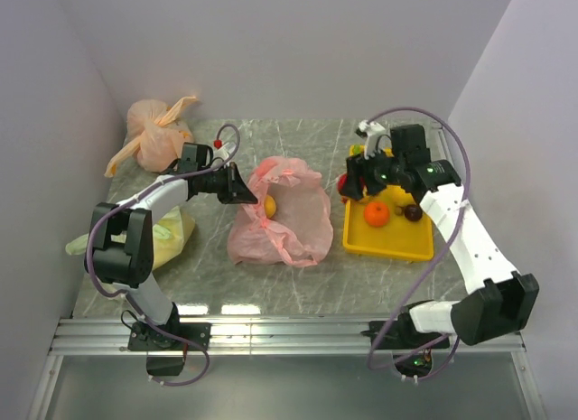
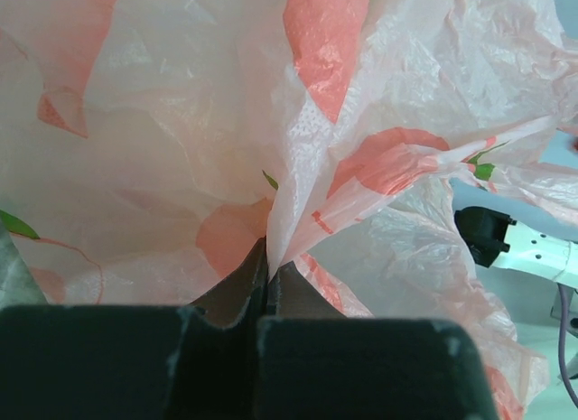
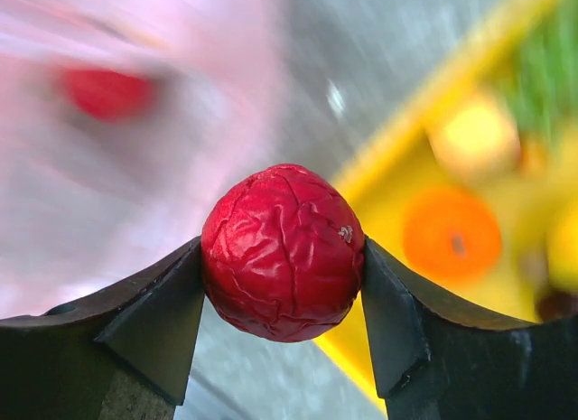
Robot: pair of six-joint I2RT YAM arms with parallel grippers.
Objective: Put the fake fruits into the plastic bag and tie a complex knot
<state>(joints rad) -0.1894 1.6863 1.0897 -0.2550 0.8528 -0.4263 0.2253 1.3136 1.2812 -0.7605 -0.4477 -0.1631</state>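
The pink plastic bag (image 1: 282,217) lies open in the middle of the table with a yellow-orange fruit (image 1: 269,206) inside near its left rim. My left gripper (image 1: 246,191) is shut on the bag's left edge; in the left wrist view the film (image 2: 298,194) rises pinched out of the closed jaws of the gripper (image 2: 269,268). My right gripper (image 1: 347,187) is shut on a wrinkled red fruit (image 3: 283,251), held above the table between the bag and the yellow tray (image 1: 359,239). No knot shows on the pink bag.
The yellow tray holds an orange fruit (image 1: 377,214), a dark fruit (image 1: 412,212) and others partly hidden by my right arm. An orange-peach tied bag (image 1: 155,135) sits at the back left. A yellow-green bag (image 1: 173,235) lies by the left arm.
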